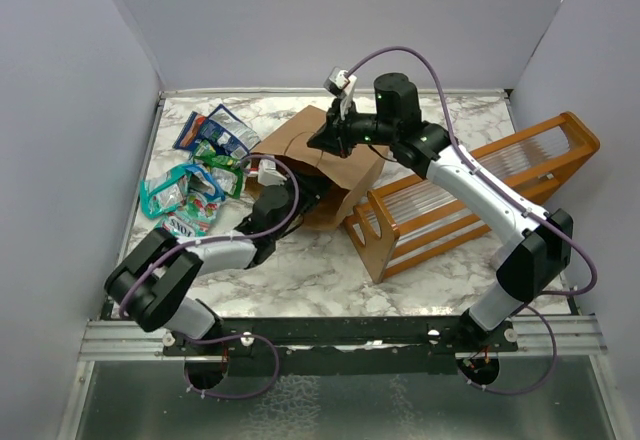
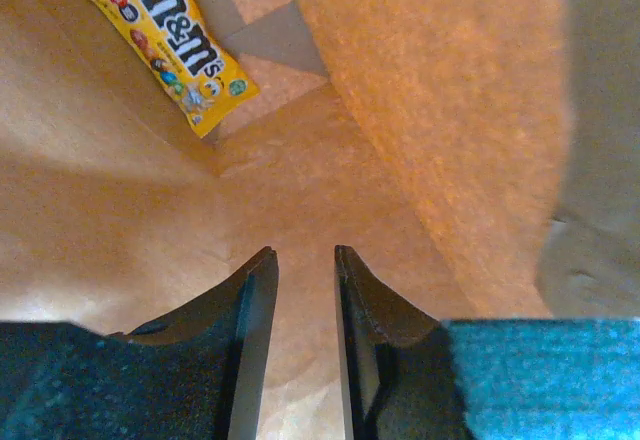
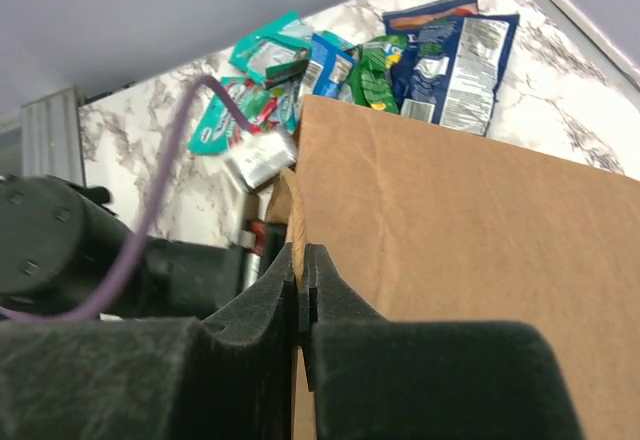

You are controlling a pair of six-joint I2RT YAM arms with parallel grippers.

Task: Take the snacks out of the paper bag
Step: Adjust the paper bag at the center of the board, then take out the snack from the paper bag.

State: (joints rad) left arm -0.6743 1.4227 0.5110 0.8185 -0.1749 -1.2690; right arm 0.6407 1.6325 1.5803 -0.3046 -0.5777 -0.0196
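The brown paper bag point(image 1: 335, 155) lies on its side, mouth toward the left. My left gripper point(image 2: 305, 253) is inside it, open and empty, fingers a small gap apart over the bag's inner wall. A yellow M&M's packet point(image 2: 170, 45) lies deeper in the bag, ahead and to the left of the fingers, apart from them. My right gripper point(image 3: 302, 253) is shut on the bag's upper paper rim and also shows in the top view point(image 1: 322, 140). Several blue, teal and green snacks point(image 1: 200, 175) lie on the table left of the bag.
An orange wooden rack with clear slats point(image 1: 480, 195) stands right of the bag, touching or nearly touching it. The snack pile point(image 3: 370, 60) sits by the table's left edge. The marble table point(image 1: 320, 270) is walled by grey panels.
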